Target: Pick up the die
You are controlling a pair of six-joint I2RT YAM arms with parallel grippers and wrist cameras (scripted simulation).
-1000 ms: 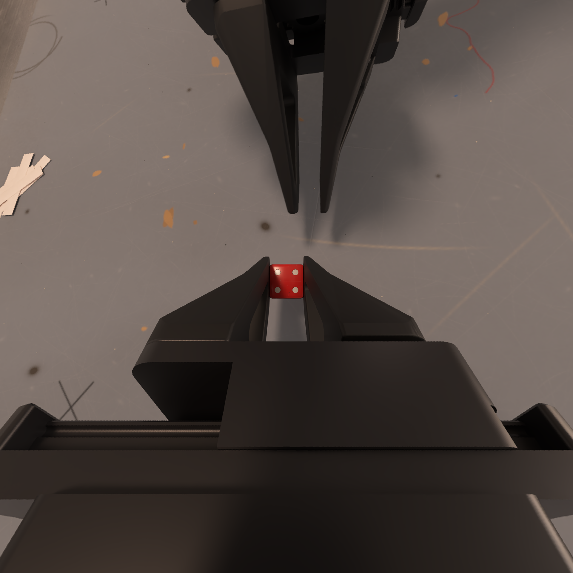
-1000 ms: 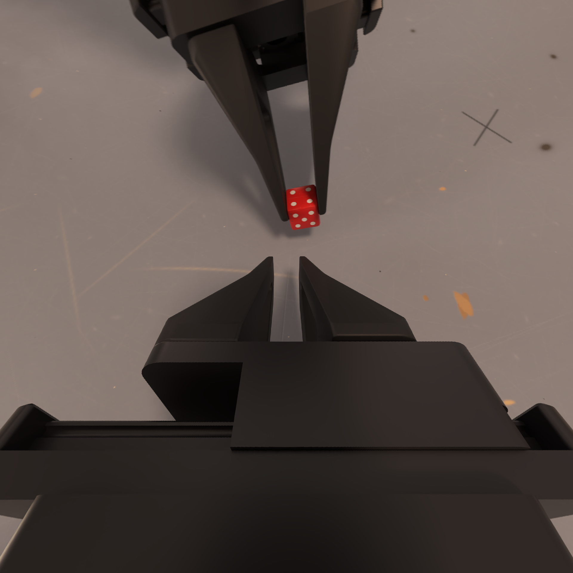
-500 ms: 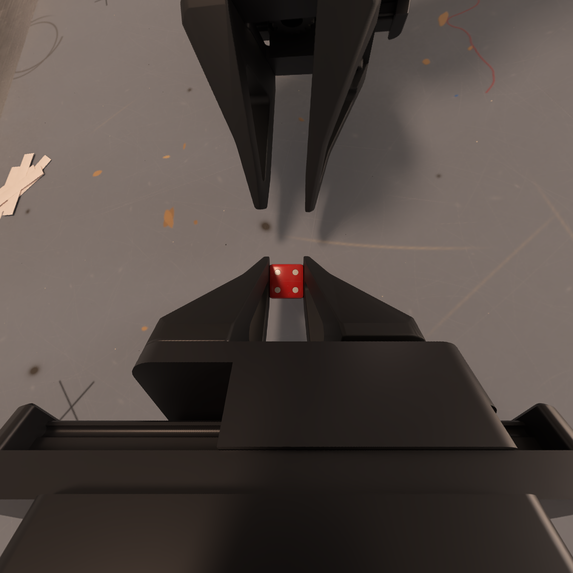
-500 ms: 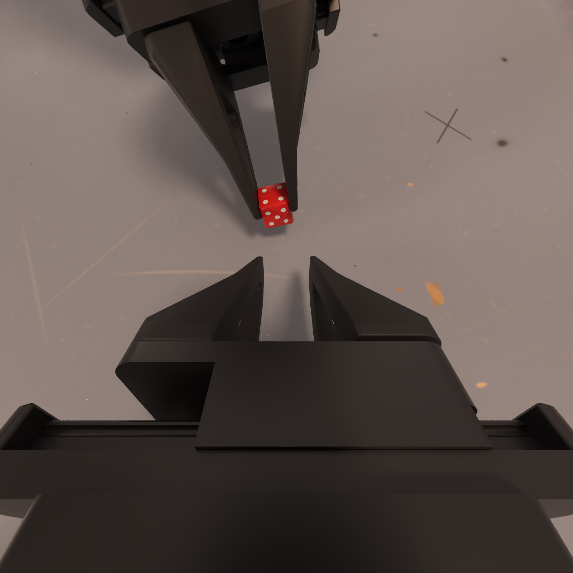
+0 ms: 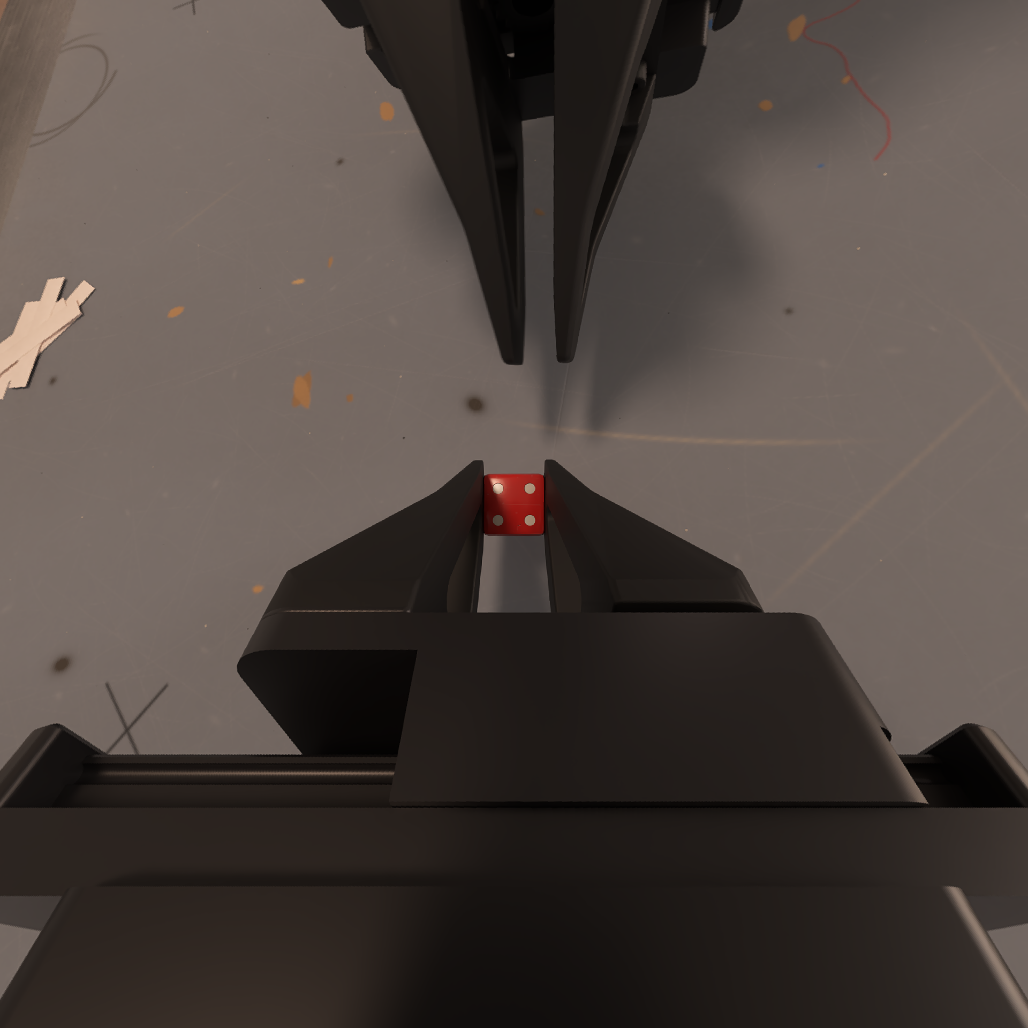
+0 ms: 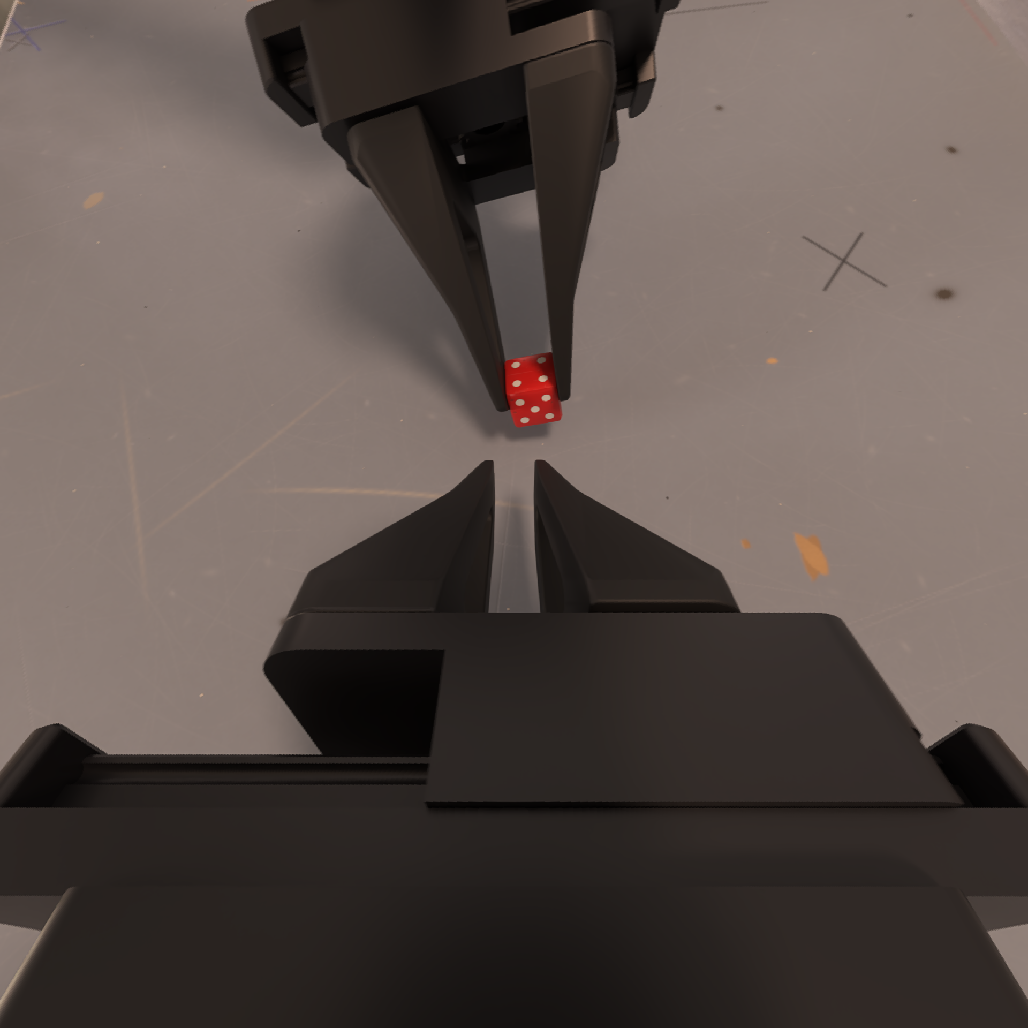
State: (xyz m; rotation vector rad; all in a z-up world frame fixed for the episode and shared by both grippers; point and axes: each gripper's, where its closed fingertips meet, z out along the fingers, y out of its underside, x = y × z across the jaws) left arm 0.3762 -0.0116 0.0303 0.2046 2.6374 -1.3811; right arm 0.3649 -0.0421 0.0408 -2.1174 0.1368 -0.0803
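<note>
On the left side, the left tool (image 5: 513,461) pinches the die (image 5: 513,504) between its two fingertips, one dark finger flat against each side of the cube. Seen from the right wrist, the die (image 6: 533,389) sits at the very tips of that tool (image 6: 533,398), its lower part poking out past them. It appears to be clear of the desk (image 6: 167,334), though the faint shadow beneath it makes the gap hard to judge.

To the right, facing it tip to tip, the right tool (image 6: 513,461) holds nothing. Its fingers are drawn near together with only a narrow slit between them, and from the left wrist it (image 5: 538,361) shows the same slim gap, pointing at the die from just beyond it.

The grasp looks made, so the step in hand is the handover to the right tool. The next move calls for a straight, steady approach by the right tool with the pinch kept firm, since so little finger overlaps the cube.

The die is small and red with rounded edges and pale pips: four face the left wrist camera, and five face the right wrist camera, with another pipped face above.
</note>
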